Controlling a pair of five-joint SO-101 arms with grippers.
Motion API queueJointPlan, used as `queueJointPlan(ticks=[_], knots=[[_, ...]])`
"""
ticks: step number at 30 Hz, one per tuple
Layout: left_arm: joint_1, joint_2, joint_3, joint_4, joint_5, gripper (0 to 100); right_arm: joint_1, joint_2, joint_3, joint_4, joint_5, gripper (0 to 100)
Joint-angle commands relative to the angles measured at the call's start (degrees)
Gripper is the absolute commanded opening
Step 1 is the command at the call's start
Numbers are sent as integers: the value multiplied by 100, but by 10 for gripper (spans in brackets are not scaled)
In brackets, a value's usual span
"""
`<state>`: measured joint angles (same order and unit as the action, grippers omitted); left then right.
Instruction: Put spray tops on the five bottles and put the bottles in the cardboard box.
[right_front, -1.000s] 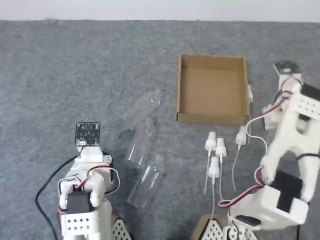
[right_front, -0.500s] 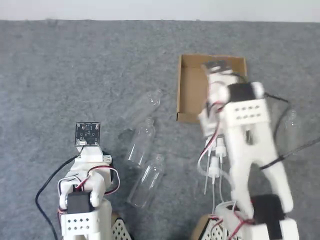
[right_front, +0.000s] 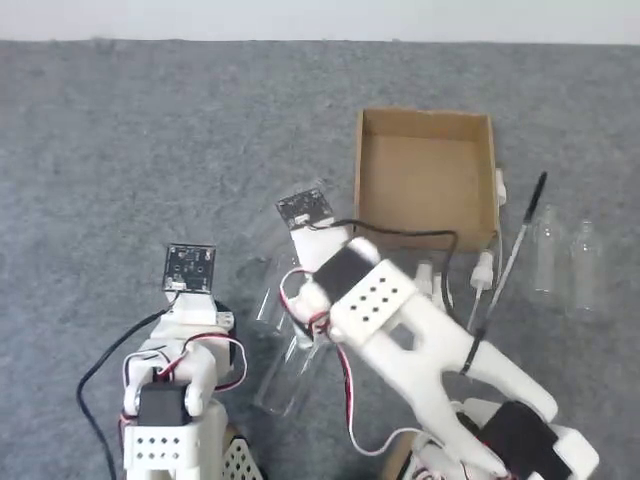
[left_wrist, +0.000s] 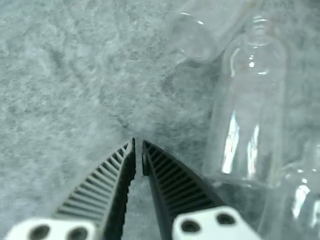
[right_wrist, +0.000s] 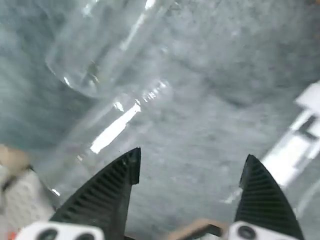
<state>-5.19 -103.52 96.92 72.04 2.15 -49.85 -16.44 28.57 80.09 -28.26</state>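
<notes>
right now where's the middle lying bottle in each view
High view: middle bottle lies between the arms, partly under the right arm.
Left wrist view: middle bottle beside the shut left end effector.
Right wrist view: middle bottle ahead of the open right end effector.
Shared landmark: upper bottle's base by its neck.

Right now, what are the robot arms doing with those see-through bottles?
The right gripper hangs open over the clear plastic bottles lying on the grey table. The left gripper is shut beside them, holding nothing. The white spray tops lie loose near the brown cardboard box, which has no bottle in it yet. Two more clear bottles lie to one side of it.
</notes>
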Motion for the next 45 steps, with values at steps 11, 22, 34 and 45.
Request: queueJointPlan(ticks=[11, 22, 34, 45], knots=[[-1556, -88, -40, -18, -35, 17, -646, -312, 651, -1279, -1099, 277], [-2549, -88, -40, -413, 0, 16, -980, -303, 1204, -2211, -1785, 275], [-2549, -88, -40, -413, 0, 16, -620, -295, 1662, -2475, -1749, 239], [-2549, -88, -40, -413, 0, 16, 989, -312, 1969, -2457, -651, 109]])
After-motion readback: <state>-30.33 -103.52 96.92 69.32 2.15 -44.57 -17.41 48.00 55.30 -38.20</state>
